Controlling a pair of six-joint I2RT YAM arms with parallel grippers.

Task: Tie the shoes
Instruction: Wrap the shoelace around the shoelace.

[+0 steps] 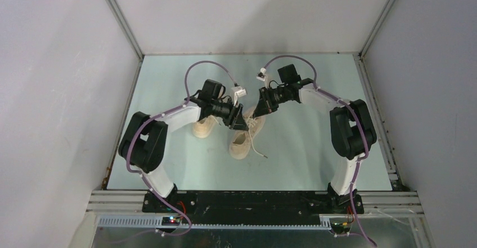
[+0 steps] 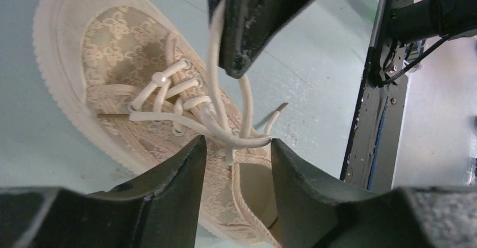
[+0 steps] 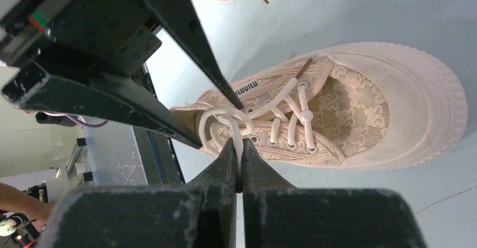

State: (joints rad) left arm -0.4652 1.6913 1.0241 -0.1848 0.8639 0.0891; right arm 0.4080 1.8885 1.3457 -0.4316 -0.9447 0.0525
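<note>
Shoes [image 1: 243, 144] of cream fabric lie on the pale green counter [image 1: 304, 147], near its middle and between the two arms. The left shoe [image 1: 203, 127] is partly hidden under the left arm. The right shoe [image 3: 360, 107] lies just beside it, a little tilted, with its rubber toe toward the near edge. Both pincers meet over the laced part of this shoe.

The right pincer [image 3: 238, 147] has its fingers pressed together, and they pinch a strand of the white lace [image 3: 222, 121] where it makes a loop above the top eyelets. In the left wrist view this strand rises from the shoe straight up into the closed black tips.

The left pincer [image 2: 237, 147] is spread. Its two fingers stand apart, one at each side of the place where the lace strands cross, and the crossed strands run through the gap between them. I cannot tell if the fingers touch the lace, but they do not squeeze it. One lace end with a dark tip [image 2: 279, 110] lies on the counter beside the shoe. The lower crossings of the lace sit flat over the patterned tongue.
</note>
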